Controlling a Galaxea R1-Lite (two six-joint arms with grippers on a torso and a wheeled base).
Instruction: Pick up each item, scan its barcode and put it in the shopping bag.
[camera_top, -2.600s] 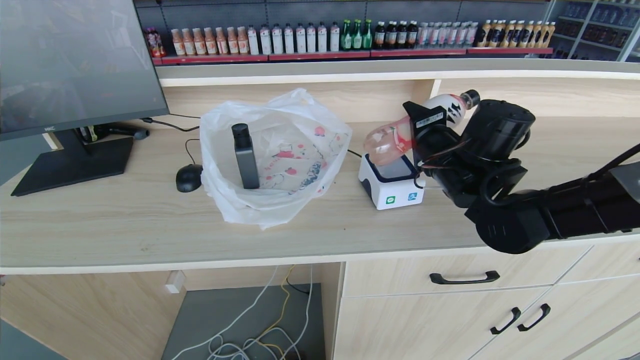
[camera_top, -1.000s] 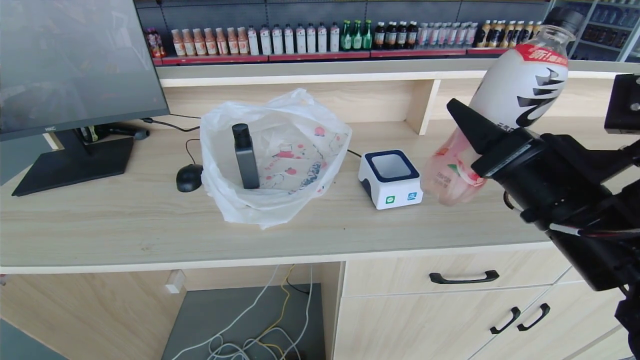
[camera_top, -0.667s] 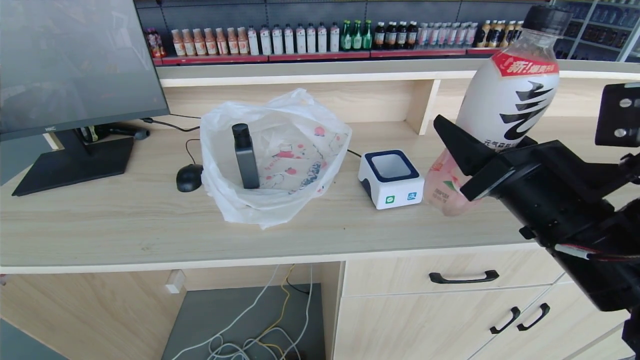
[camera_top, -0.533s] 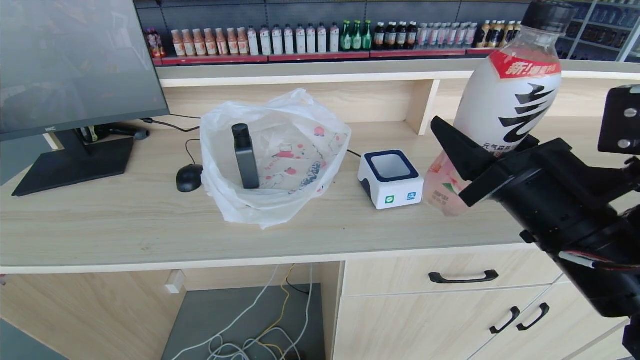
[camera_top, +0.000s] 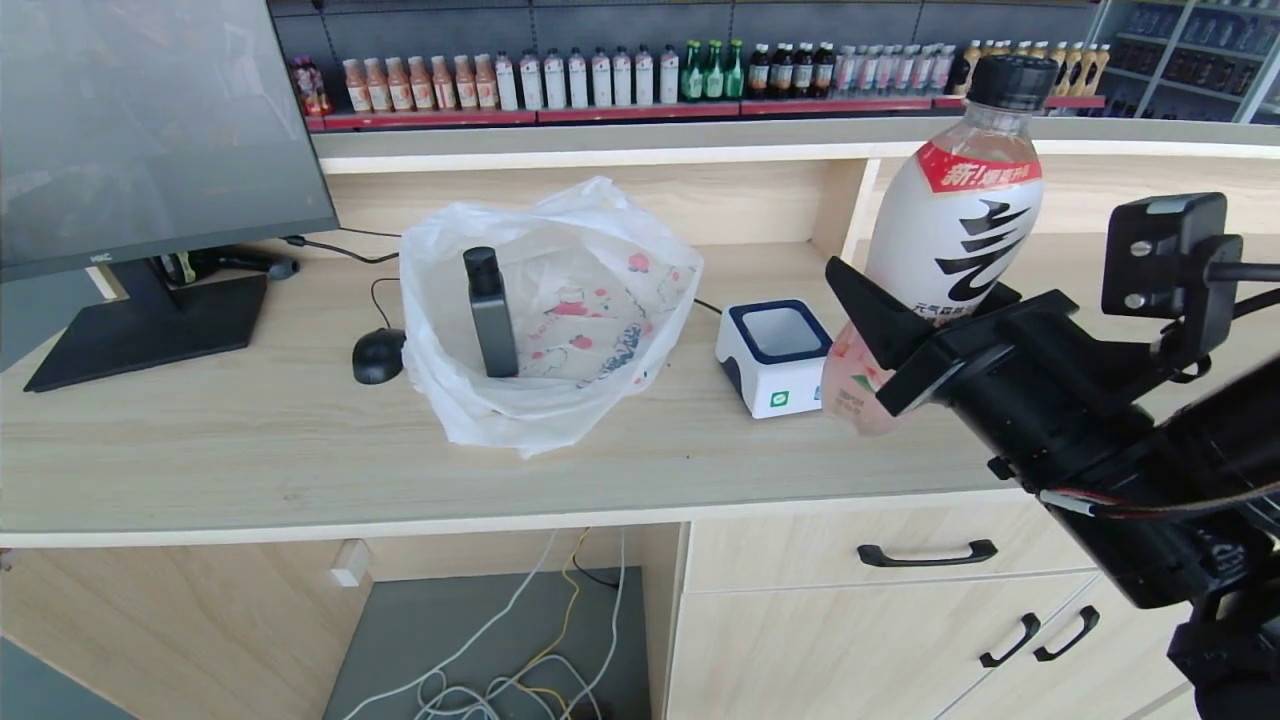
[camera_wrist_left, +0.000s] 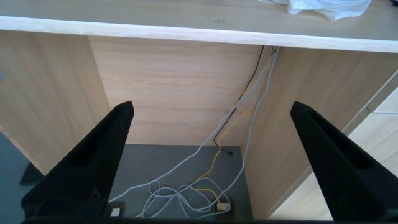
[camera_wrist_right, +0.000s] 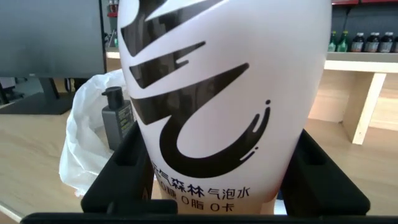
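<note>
My right gripper is shut on a pink drink bottle with a white and black label and a dark cap. It holds the bottle upright above the counter's front right, just right of the white scanner. In the right wrist view the bottle stands between the fingers. The white shopping bag sits open left of the scanner with a grey bottle upright inside. My left gripper hangs open just above and in front of the counter's edge, holding nothing.
A monitor stands at the counter's left with a black mouse beside the bag. A raised shelf runs along the back. Drawers sit under the counter on the right, and loose cables lie on the floor below.
The bottle lay tilted over the scanner, then my right gripper lifted it away to the right and turned it upright. In the last half second it has come down and leftward, toward the scanner.
</note>
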